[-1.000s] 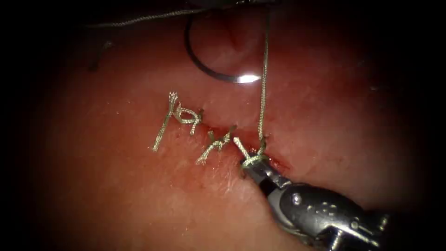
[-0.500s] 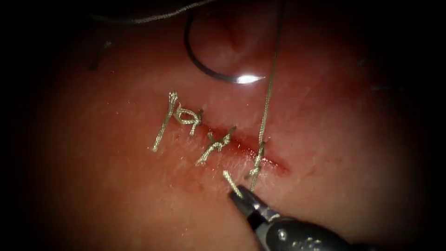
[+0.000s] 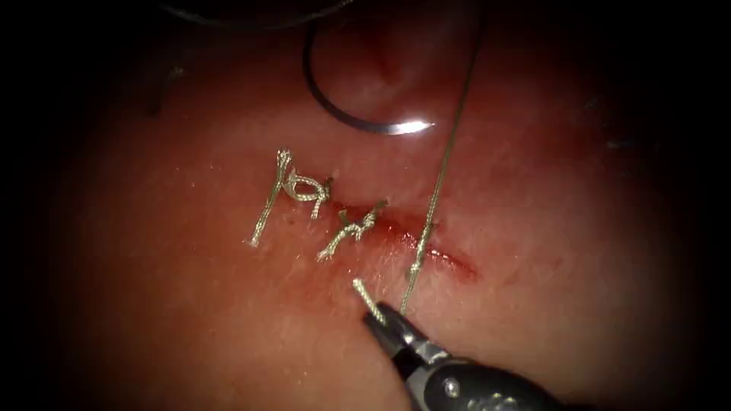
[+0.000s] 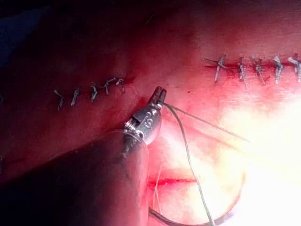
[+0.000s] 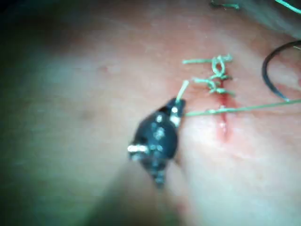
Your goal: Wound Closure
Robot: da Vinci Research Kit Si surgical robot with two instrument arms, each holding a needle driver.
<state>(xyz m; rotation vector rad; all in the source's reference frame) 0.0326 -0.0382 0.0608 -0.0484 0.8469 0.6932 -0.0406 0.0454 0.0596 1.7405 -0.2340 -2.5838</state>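
The right pincer (image 3: 375, 312) is closed on the short thread end (image 3: 368, 298), just below the cut (image 3: 426, 247), probably to keep this suture tight. The thread (image 3: 445, 152) runs up away from it. The needle (image 3: 346, 114) lies free on the tissue (image 3: 190, 304), well above the pincer.

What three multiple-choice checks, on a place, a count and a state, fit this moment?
1. Where is the needle? A) in the right hand B) free on the tissue, above the cut C) in the left hand
2. How many tied knots on the cut, endoscope view? A) two B) four C) none
3. The right hand is: A) open B) shut on the thread C) shut on tissue
B: it lies unheld, not in the tissue. A: two knots sit left of the running thread. B: it grips the thread's short end; the left hand holds thread too.
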